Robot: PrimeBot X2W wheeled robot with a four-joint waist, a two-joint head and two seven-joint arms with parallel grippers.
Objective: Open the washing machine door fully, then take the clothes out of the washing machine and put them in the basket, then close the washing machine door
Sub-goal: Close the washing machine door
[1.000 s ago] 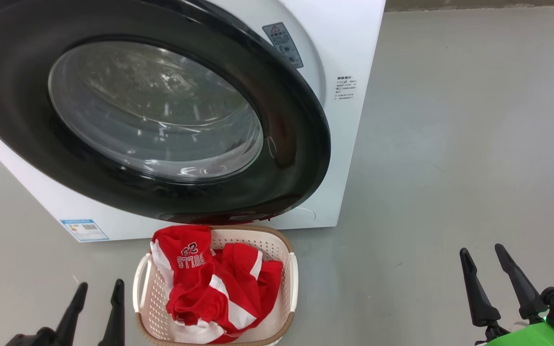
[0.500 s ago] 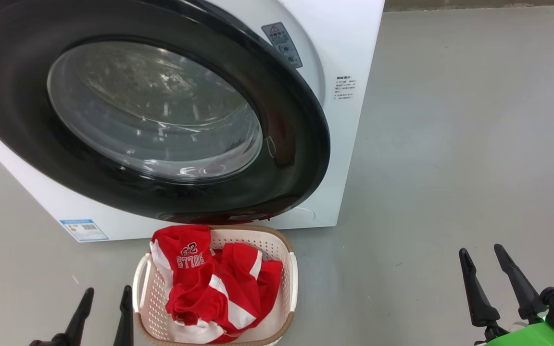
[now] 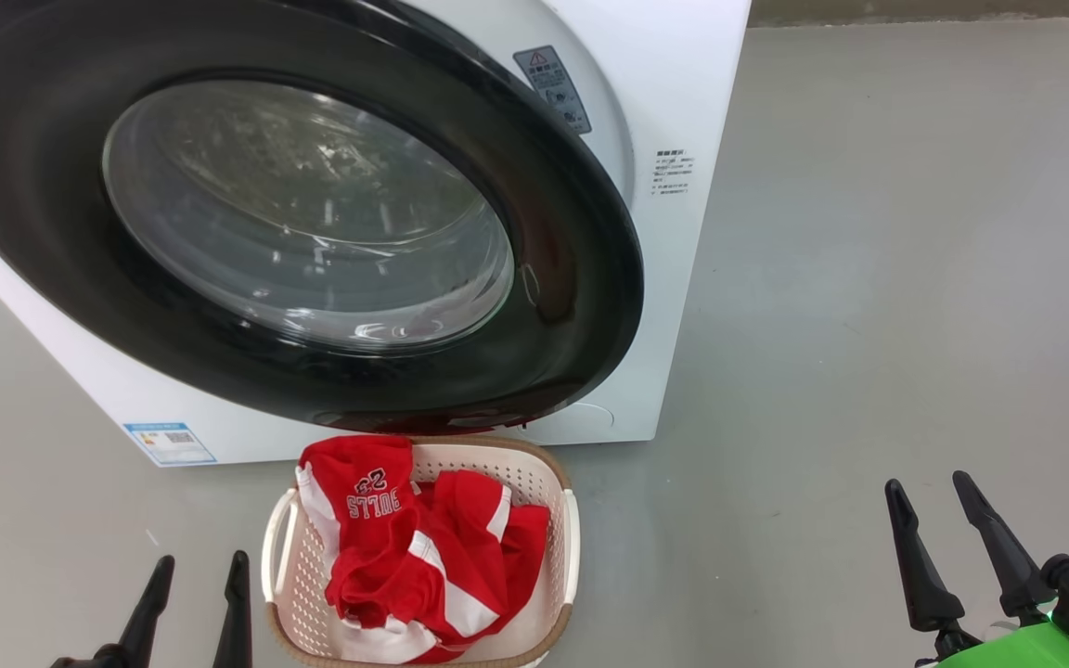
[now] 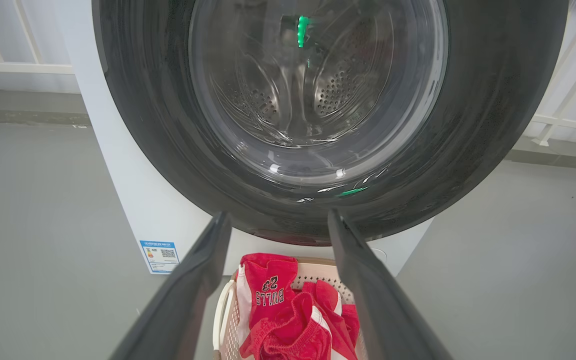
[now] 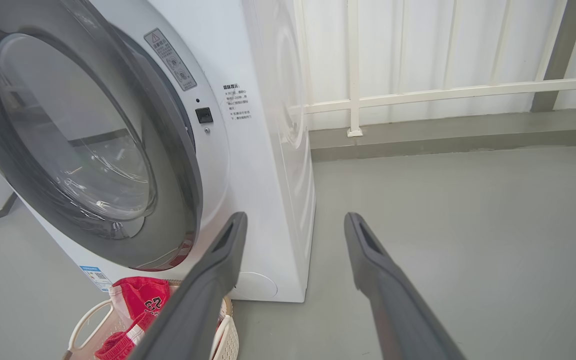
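I judge the unloading done. The clothes (image 3: 405,557), red jerseys, lie heaped in the basket (image 3: 534,482) at 6 o'clock in my head view, just under the door (image 3: 581,306). That leaves the closing step. From the right wrist the door looks slightly ajar, its 3 o'clock edge standing off the washing machine (image 3: 683,83) front. Both jaws gape wide and empty: the left end effector (image 3: 201,559) at 7 o'clock beside the basket, the right end effector (image 3: 926,482) at 4 o'clock, well apart. Next I'd press the black rim near that free edge until it latches.
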